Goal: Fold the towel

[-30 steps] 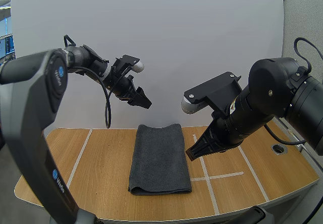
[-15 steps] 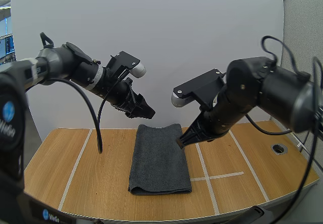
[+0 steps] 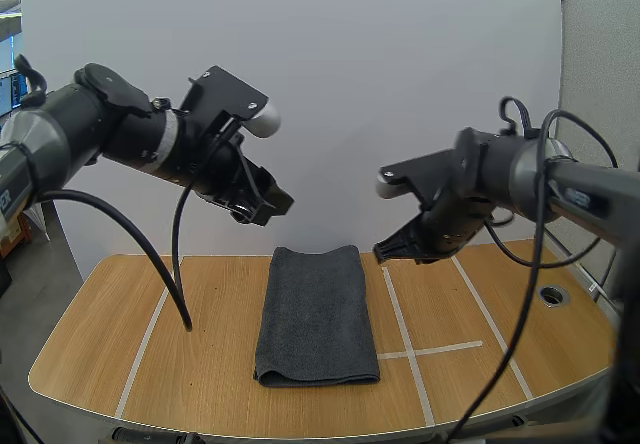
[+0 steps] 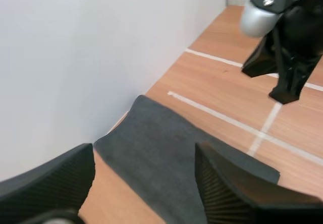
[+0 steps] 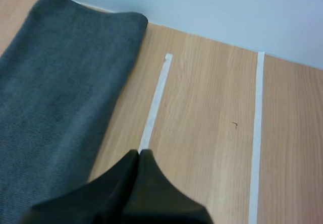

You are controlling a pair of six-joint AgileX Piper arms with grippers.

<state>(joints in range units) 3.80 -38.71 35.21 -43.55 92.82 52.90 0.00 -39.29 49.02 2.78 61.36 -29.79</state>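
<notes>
Lying lengthwise at the middle of the table (image 3: 100,344), the towel (image 3: 315,314) is a dark grey strip, already doubled over. What looks like its rounded fold sits at 12 o'clock near the wall, and its layered ends are at 6 o'clock, toward you. Judged from that, at least one fold is done. The task does not say whether another halving is wanted, so count the job as either finished or one fold short. Nothing touches the cloth.

Your left gripper (image 3: 268,204) hangs in the air off the towel's 11 o'clock corner. Its arm is stretched forward, and its fingers are spread wide with nothing between them, aimed down at the far end. Your right gripper (image 3: 392,251) hovers off the 1 o'clock corner, over bare wood beside a white tape line (image 3: 398,314). Its fingers are pressed together into one wedge, holding nothing. Both sit well above the table.
</notes>
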